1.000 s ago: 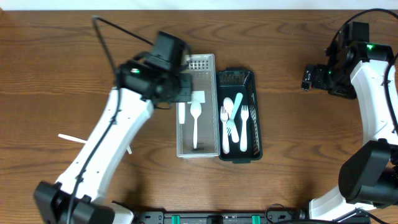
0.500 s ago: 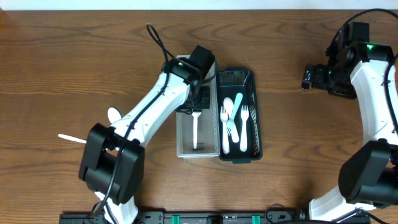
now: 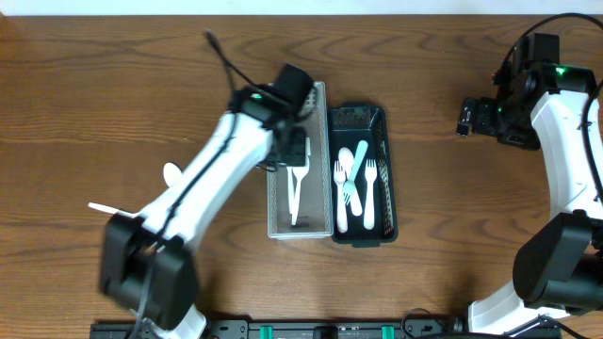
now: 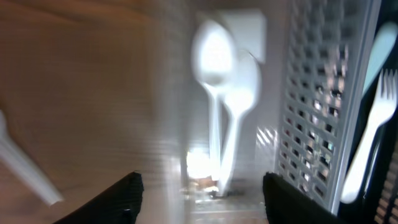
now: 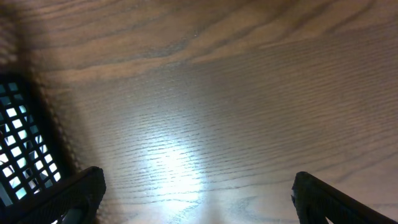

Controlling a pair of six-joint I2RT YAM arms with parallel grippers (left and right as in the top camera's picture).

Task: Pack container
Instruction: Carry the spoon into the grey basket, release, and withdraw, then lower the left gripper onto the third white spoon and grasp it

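Two white spoons (image 4: 217,62) lie in the white basket (image 4: 311,124).

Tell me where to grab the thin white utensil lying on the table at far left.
Grip the utensil at mid-shaft, coming straight down with the jaws closing across its narrow width. It lies flat on the table, slightly slanted, so from the side there is little height to catch. From above, both long edges are free.

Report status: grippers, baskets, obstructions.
Left gripper open, empty, over white basket. Right gripper open, empty, over table. Two spoons in white basket; loose spoon and utensil on table. No obstruction seen.
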